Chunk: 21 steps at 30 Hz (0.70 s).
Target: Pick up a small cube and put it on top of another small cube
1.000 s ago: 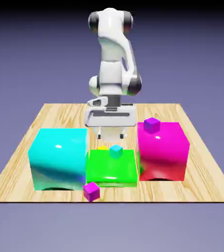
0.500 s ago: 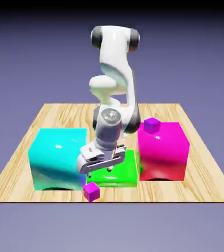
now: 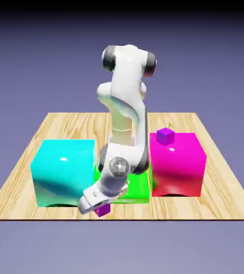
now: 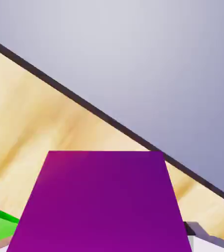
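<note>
The tiny magenta-purple cube (image 3: 104, 211) lies on the table near its front edge, in front of the green block. My gripper (image 3: 99, 206) has come down over it, tilted, and is closed on the cube, with a finger on each side. In the hand view the cube (image 4: 101, 202) fills the lower middle, and a grey fingertip (image 4: 210, 237) shows at its right corner. The tiny cyan cube is hidden behind my arm.
A big cyan block (image 3: 62, 171) stands at the exterior view's left, a green block (image 3: 137, 187) in the middle and a big magenta block (image 3: 177, 163) at the right, with a tiny violet cube (image 3: 165, 136) on top. The table's front edge (image 3: 145, 218) is just below the gripper.
The arm swung forward and down, from behind the green block to in front of it. The gripper dropped onto the tiny magenta-purple cube, and the arm now covers the tiny cyan cube.
</note>
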### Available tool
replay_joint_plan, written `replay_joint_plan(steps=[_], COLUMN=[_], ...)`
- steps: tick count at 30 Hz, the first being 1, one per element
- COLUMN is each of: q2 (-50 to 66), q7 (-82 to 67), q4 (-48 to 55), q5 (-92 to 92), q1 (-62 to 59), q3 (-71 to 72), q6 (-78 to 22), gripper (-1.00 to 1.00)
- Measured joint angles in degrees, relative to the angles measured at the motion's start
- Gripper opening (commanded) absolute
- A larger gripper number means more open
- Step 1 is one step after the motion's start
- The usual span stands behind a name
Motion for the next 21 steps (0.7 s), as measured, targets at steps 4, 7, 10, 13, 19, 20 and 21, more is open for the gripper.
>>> replay_joint_plan(steps=[4, 7, 10, 13, 19, 20, 21], q2=[-8.02, -14.25, -20.48, -26.7, -39.16, -41.05, -42.83], q7=[7.33, 12.96, 18.44, 23.74, 34.34, 35.91, 37.36], q4=[-4.91, -9.16, -14.21, -20.26, -32.38, -34.43, -36.51], q5=[3.06, 5.3, 7.3, 9.0, 12.39, 12.84, 13.22], q1=[-3.55, -6.15, -8.44, -10.27, -14.13, -14.63, -15.04], q3=[5.12, 8.82, 12.0, 14.51, 19.54, 20.16, 20.66], q6=[-2.21, -3.85, -5.33, -6.62, -9.21, -9.56, -9.86], gripper=[-1.0, -1.0, -1.0, -1.0, -1.0, -1.0, -1.0])
